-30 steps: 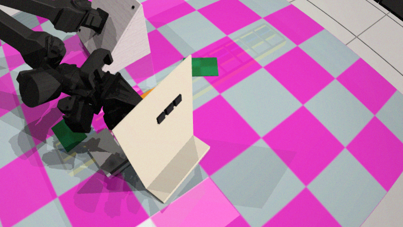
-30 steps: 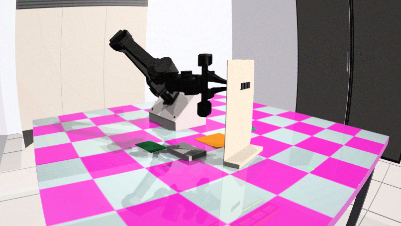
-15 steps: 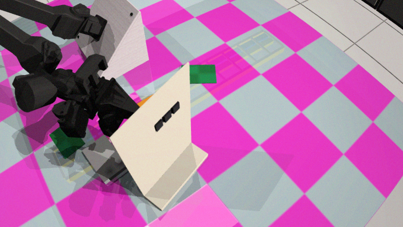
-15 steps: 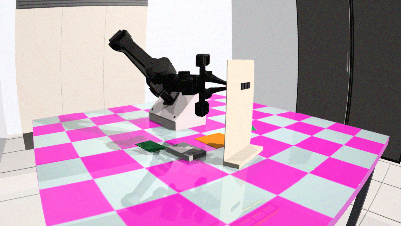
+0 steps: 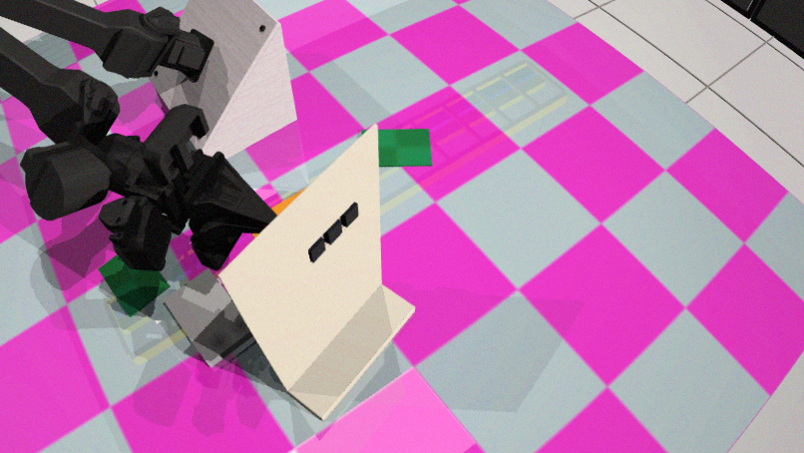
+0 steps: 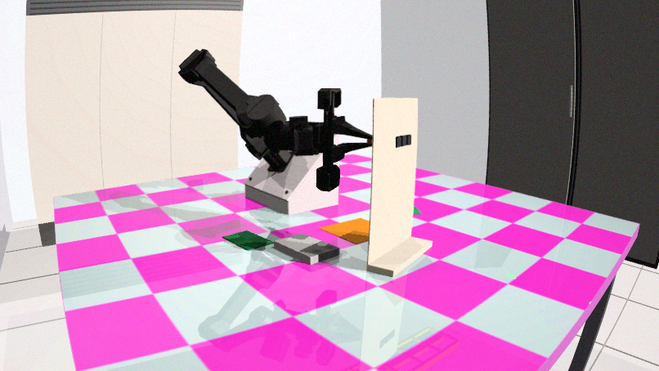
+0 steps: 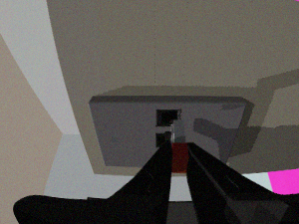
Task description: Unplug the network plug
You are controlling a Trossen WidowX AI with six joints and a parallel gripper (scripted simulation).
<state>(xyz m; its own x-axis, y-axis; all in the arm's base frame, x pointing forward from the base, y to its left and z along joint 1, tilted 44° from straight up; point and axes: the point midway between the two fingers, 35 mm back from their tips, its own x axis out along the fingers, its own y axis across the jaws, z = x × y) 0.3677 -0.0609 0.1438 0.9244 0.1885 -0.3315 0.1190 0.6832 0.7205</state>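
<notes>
Landmark: upright panel point(image 5: 314, 292) point(image 6: 392, 184) point(image 7: 174, 49). Nearest the arm, the gripper point(image 6: 371, 140) point(image 7: 177, 148) is clamped on the plug point(image 6: 369, 140) point(image 7: 179, 160), at the panel's socket side. Withdrawal should run square to the panel, level, grip firm, without twisting. Plug: dark red body, pale clear portion towards the panel; its tab cannot be distinguished.

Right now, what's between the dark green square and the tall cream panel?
A flat grey block lies between them; the exterior and top views show it.
</notes>
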